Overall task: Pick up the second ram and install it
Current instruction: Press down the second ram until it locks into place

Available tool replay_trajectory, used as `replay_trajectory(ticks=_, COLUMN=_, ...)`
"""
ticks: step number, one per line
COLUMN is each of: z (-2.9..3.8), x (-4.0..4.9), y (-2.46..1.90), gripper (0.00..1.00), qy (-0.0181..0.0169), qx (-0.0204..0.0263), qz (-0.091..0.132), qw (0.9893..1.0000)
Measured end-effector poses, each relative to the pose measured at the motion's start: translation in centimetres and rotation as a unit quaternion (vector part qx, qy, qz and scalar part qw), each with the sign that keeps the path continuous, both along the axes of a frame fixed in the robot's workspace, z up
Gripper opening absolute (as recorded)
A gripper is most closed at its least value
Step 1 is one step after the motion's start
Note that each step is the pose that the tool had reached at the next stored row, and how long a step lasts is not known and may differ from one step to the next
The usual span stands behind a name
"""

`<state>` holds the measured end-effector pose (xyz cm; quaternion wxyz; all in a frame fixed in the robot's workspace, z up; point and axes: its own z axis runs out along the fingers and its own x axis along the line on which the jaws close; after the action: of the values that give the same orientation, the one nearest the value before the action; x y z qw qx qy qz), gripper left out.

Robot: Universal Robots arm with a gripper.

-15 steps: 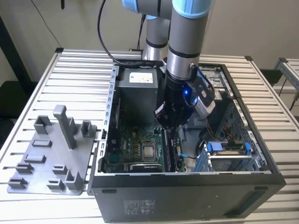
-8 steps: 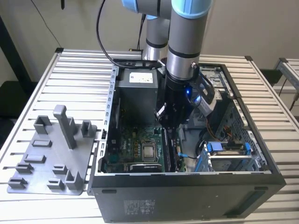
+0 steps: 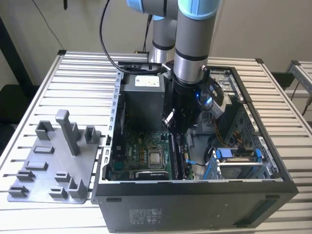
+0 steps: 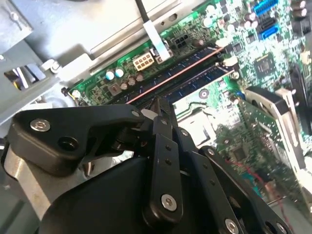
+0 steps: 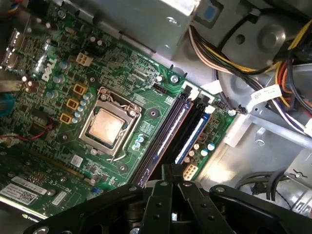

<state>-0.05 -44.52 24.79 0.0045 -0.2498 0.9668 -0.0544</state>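
Two long dark sticks stand on edge in neighbouring slots of the green motherboard (image 5: 58, 97). The second ram (image 5: 191, 135), with a bluish top edge, is the one nearer my fingertips; in the second wrist view the second ram (image 4: 197, 79) runs beside the other stick (image 4: 180, 72), which has a reddish edge. My gripper (image 4: 158, 105) is shut with nothing between its fingers, its tip just over the near end of these slots. The gripper (image 5: 168, 170) hovers close above the board. In the exterior view the gripper (image 3: 178, 124) reaches down inside the open computer case (image 3: 195, 204).
A grey plastic tray (image 3: 53, 165) with upright posts lies at the exterior view's left of the case. Inside the case are the power supply (image 3: 144, 97), the bare processor (image 5: 105, 127), a cable bundle (image 5: 273, 63) and a drive cage (image 3: 239, 163) close to the arm.
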Motion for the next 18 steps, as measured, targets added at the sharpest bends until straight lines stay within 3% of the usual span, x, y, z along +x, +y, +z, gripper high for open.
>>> replay_trajectory(ticks=4, z=-0.01, x=-0.05, y=0.00, gripper=0.11, qy=0.0013, qx=0.0000, qz=0.021, qw=0.9998)
replay_trajectory(ticks=9, z=-0.09, x=-0.12, y=0.00, gripper=0.11, qy=0.0056, qx=0.0001, qz=0.040, qw=0.9992)
replay_trajectory(ticks=12, z=-0.14, x=-0.15, y=0.00, gripper=0.11, qy=0.0088, qx=0.0002, qz=0.054, qw=0.9985)
replay_trajectory(ticks=18, z=-0.30, x=-0.22, y=0.00, gripper=0.11, qy=0.0113, qx=0.0001, qz=0.084, qw=0.9964)
